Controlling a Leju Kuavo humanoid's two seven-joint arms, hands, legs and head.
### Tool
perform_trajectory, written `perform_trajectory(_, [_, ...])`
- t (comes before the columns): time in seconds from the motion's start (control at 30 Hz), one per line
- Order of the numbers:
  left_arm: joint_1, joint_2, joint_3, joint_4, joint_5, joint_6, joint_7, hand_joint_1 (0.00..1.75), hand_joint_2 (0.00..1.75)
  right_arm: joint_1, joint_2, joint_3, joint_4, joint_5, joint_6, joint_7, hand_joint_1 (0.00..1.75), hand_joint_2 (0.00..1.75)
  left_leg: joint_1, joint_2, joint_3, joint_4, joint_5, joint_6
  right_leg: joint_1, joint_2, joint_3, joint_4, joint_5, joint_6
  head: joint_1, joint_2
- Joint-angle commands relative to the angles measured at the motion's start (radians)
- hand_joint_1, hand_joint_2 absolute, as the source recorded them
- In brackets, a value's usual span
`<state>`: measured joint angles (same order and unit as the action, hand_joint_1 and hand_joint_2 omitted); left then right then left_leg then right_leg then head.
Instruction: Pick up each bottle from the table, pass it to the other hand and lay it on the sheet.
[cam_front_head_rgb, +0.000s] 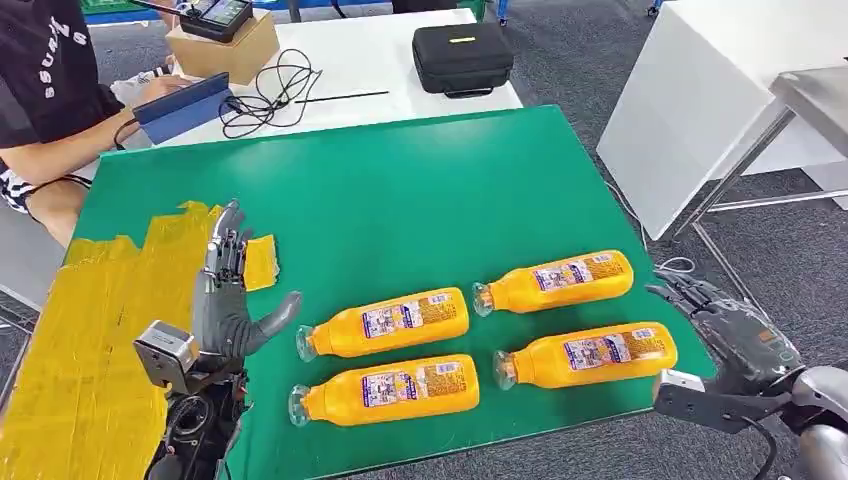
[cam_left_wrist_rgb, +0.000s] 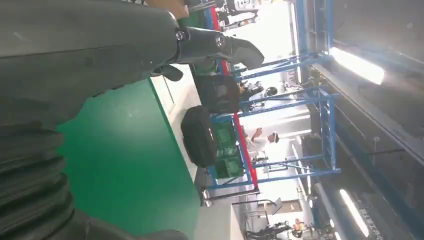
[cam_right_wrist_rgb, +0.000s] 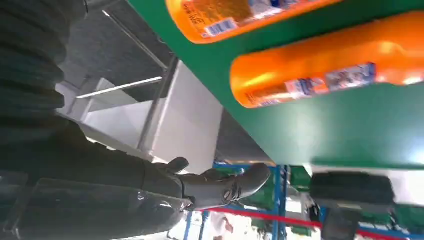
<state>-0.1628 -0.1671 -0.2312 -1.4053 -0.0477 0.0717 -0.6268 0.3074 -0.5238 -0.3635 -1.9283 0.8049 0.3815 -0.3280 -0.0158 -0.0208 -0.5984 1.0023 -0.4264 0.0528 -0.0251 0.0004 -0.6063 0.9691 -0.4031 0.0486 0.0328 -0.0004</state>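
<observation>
Four bottles lie in two rows on the table (cam_front_head_rgb: 420, 190), and the sheet (cam_front_head_rgb: 90, 330) sits off to their left.

Front row: front-left bottle (cam_front_head_rgb: 385, 389), front-right bottle (cam_front_head_rgb: 588, 354). Behind them: back-left bottle (cam_front_head_rgb: 385, 322), back-right bottle (cam_front_head_rgb: 555, 281). All lie on their sides, caps pointing left. The left hand (cam_front_head_rgb: 228, 300) hovers between sheet and bottles; the right hand (cam_front_head_rgb: 725, 335) sits just right of the front-right bottle, past the table's edge.

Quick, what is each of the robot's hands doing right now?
Left hand: open, holding nothing, over the table's left side.
Right hand: open, holding nothing, beside the table's right edge.
</observation>
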Motion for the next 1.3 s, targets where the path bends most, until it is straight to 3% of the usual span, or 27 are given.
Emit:
perform_trajectory(0.03, [-0.055, 0.007, 0.028, 0.114, 0.017, -0.003, 0.006, 0.00, 1.75, -0.116, -0.016, 0.165, 0.213, 0.040, -0.016, 0.036, 0.00, 1.75, 0.002, 0.003, 0.003, -0.001, -0.001, -0.002, 0.002, 0.002, 0.003, -0.002, 0.000, -0.001, 0.000, 0.000])
perform_trajectory(0.13, [-0.056, 0.008, 0.027, 0.116, 0.017, -0.003, 0.006, 0.00, 1.75, -0.130, -0.021, 0.188, 0.225, 0.039, -0.014, 0.036, 0.00, 1.75, 0.002, 0.002, 0.003, -0.001, -0.001, -0.002, 0.002, 0.001, 0.004, -0.002, 0.000, -0.001, 0.000, 0.000])
perform_trajectory(0.3, [-0.067, 0.011, 0.027, 0.131, 0.022, -0.001, 0.005, 0.00, 1.75, -0.239, -0.038, 0.299, 0.334, 0.044, -0.027, 0.048, 0.00, 1.75, 0.002, 0.005, 0.004, -0.001, -0.001, -0.002, 0.002, 0.004, 0.004, -0.003, 0.001, -0.002, 0.000, 0.000])
perform_trajectory(0.7, [-0.066, 0.011, 0.027, 0.131, 0.022, -0.001, 0.005, 0.00, 1.75, -0.232, -0.044, 0.299, 0.330, 0.041, -0.033, 0.048, 0.00, 1.75, 0.002, 0.002, 0.003, 0.000, 0.000, -0.001, 0.002, 0.001, 0.004, -0.002, 0.000, -0.001, 0.000, 0.000])
perform_trajectory(0.97, [-0.080, 0.010, 0.034, 0.157, 0.025, 0.003, 0.006, 0.00, 1.75, -0.434, -0.027, 0.490, 0.566, 0.060, -0.060, 0.051, 0.00, 1.75, 0.003, 0.007, 0.004, -0.001, -0.001, -0.002, 0.003, 0.005, 0.005, -0.003, 0.002, -0.001, 0.000, 0.000])
perform_trajectory(1.3, [-0.103, 0.016, 0.039, 0.219, 0.042, 0.007, 0.009, 0.00, 1.75, -0.379, -0.065, 0.544, 0.566, 0.037, -0.031, 0.098, 0.00, 1.75, 0.004, 0.004, 0.007, -0.001, 0.000, -0.002, 0.004, 0.002, 0.008, -0.003, 0.001, -0.001, 0.000, 0.000])
